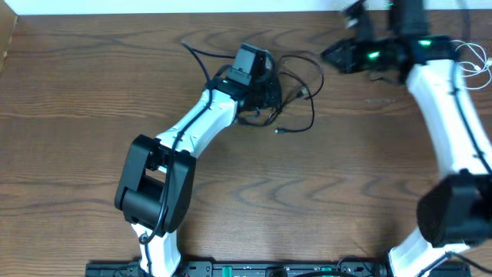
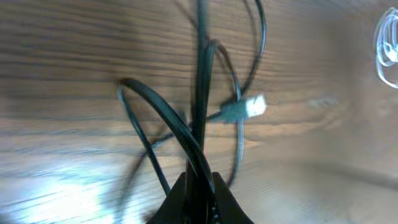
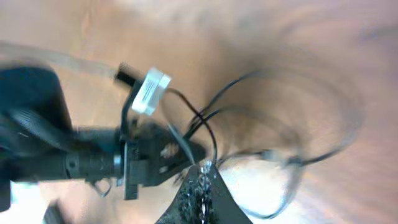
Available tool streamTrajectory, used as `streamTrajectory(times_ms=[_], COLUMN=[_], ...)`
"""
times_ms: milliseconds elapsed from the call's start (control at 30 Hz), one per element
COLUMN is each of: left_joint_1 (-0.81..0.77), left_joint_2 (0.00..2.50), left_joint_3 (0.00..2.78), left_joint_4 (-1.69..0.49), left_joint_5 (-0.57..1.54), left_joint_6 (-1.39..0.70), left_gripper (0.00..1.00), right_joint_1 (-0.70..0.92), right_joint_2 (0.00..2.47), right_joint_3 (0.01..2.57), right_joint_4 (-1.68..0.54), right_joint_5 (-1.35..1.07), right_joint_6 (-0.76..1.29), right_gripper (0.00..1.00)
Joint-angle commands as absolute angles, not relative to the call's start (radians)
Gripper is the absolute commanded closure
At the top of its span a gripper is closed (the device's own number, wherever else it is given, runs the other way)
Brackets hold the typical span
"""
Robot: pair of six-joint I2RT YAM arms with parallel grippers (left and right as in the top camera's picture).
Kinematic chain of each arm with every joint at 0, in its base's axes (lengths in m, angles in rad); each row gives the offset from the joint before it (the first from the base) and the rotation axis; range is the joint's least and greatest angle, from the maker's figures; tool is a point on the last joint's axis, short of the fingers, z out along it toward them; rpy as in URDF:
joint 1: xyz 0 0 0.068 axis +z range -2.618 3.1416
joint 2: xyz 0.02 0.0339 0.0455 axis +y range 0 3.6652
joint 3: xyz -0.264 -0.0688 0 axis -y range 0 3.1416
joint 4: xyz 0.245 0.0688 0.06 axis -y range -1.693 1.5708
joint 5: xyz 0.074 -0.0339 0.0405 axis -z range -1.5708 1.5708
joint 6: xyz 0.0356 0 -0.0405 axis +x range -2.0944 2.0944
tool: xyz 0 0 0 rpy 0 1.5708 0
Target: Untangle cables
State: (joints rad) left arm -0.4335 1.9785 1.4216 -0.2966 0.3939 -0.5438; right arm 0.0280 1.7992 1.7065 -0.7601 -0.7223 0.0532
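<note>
The black cable (image 1: 296, 92) lies in a loose tangle at the table's top middle. My left gripper (image 1: 265, 91) is shut on it, and in the left wrist view strands run up from the closed jaws (image 2: 200, 180) past a small plug end (image 2: 245, 109). My right gripper (image 1: 329, 55) is at the tangle's right edge. In the right wrist view its jaws (image 3: 203, 171) are shut, with thin black cable strands (image 3: 214, 134) meeting at the tips. The white cable (image 1: 473, 61) lies coiled apart at the far right and also shows in the left wrist view (image 2: 388, 46).
The wooden table (image 1: 92, 100) fills the view, with a white wall strip along its back edge. The left arm (image 1: 192, 123) slants from the front left to the middle. The right arm (image 1: 450, 123) runs up the right side. The left gripper's body (image 3: 93, 162) shows in the right wrist view.
</note>
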Motion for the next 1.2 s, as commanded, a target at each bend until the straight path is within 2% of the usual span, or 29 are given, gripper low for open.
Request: streamTrajectory(times_ms=[0, 200, 367, 533, 700, 867, 933, 1167], left_joint_1=[-0.413, -0.412, -0.403, -0.362, -0.286, -0.216, -0.197, -0.161], left_joint_2=[1.984, 1.984, 1.964, 1.902, 1.795, 1.711, 1.691, 1.678], left_joint_3=[1.417, 1.417, 1.420, 1.445, 1.447, 1.447, 1.447, 1.447], left_joint_4=[-0.315, -0.316, -0.296, -0.250, -0.210, -0.184, -0.184, -0.184], left_joint_5=[0.365, 0.383, 0.539, 0.759, 0.788, 0.858, 0.883, 0.935], left_joint_6=[-0.538, -0.487, -0.464, -0.477, -0.573, -0.631, -0.632, -0.694], left_gripper=[0.92, 0.92, 0.92, 0.93, 0.93, 0.92, 0.92, 0.92], right_joint_1=[-0.056, -0.153, -0.147, -0.078, 0.003, 0.099, 0.144, 0.254], right_joint_2=[1.666, 1.600, 1.610, 1.668, 1.736, 1.790, 1.811, 1.837], right_joint_3=[1.748, 1.748, 1.747, 1.747, 1.747, 1.747, 1.747, 1.746], right_joint_4=[-0.714, -0.685, -0.729, -0.807, -0.813, -0.789, -0.762, -0.665], right_joint_5=[-0.731, -0.587, -0.605, -0.610, -0.702, -0.710, -0.710, -0.715], right_joint_6=[0.134, 0.267, 0.230, 0.181, 0.120, 0.114, 0.115, 0.115], right_gripper=[0.99, 0.99, 0.97, 0.73, 0.55, 0.29, 0.24, 0.25])
